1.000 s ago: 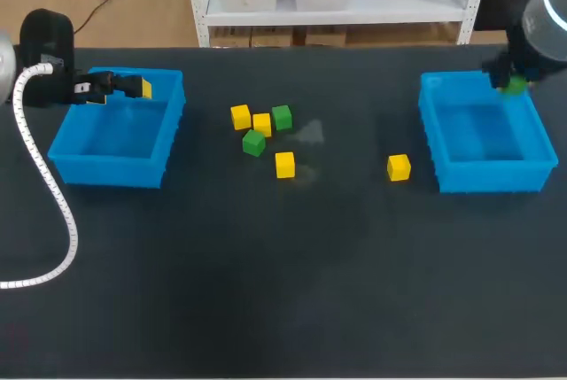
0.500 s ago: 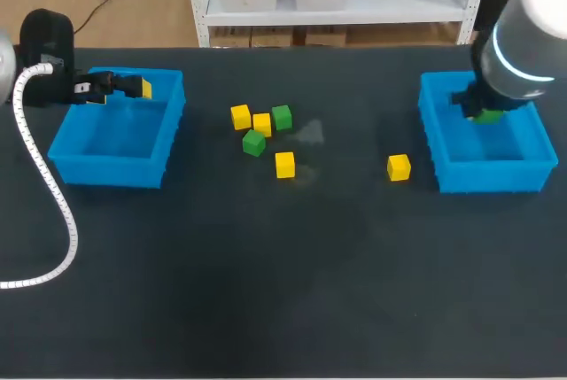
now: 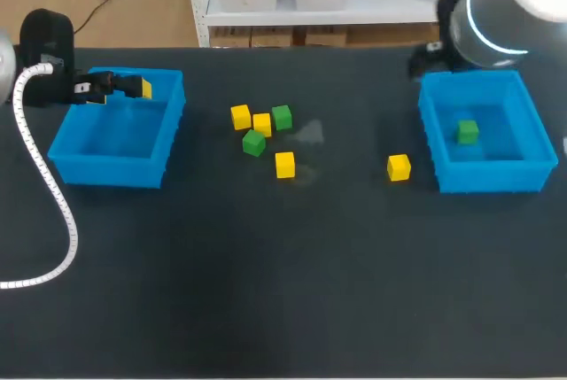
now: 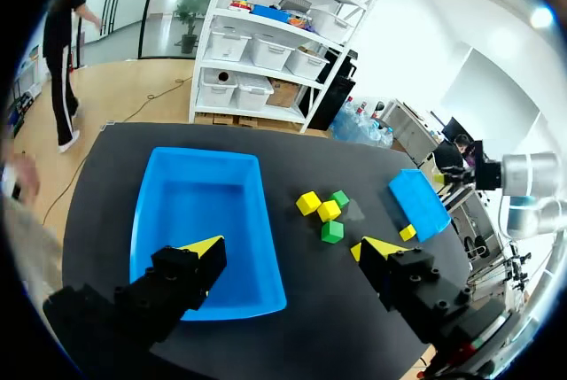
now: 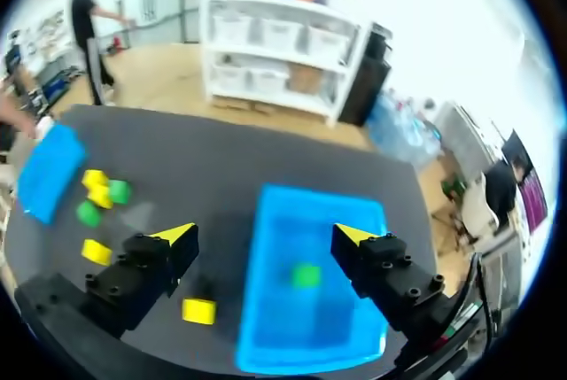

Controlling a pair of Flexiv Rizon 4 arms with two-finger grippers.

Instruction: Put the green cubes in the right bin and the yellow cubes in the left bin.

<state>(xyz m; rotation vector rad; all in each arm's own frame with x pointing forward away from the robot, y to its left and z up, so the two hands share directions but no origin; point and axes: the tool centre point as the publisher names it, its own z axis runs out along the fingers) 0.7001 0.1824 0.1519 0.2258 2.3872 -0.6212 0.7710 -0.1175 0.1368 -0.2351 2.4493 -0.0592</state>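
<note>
Bin: blue plastic bin point(image 3: 431, 136) on black table point(image 3: 266, 291), small green cube point(image 3: 467, 131) inside.
Right fingers point(image 5: 168, 243): spread wide, empty, above that bin.
Left fingers point(image 4: 199, 254): spread wide, empty, well apart from it.

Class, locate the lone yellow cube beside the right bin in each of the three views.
Head view: yellow cube beside the right bin, on its middle-facing side.
Left wrist view: yellow cube by the right bin.
Right wrist view: yellow cube beside the right bin.
Shared landmark: the right bin.

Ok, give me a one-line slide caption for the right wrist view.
Open right end effector, the right bin ahead of it holding one green cube, a yellow cube outside.
</note>
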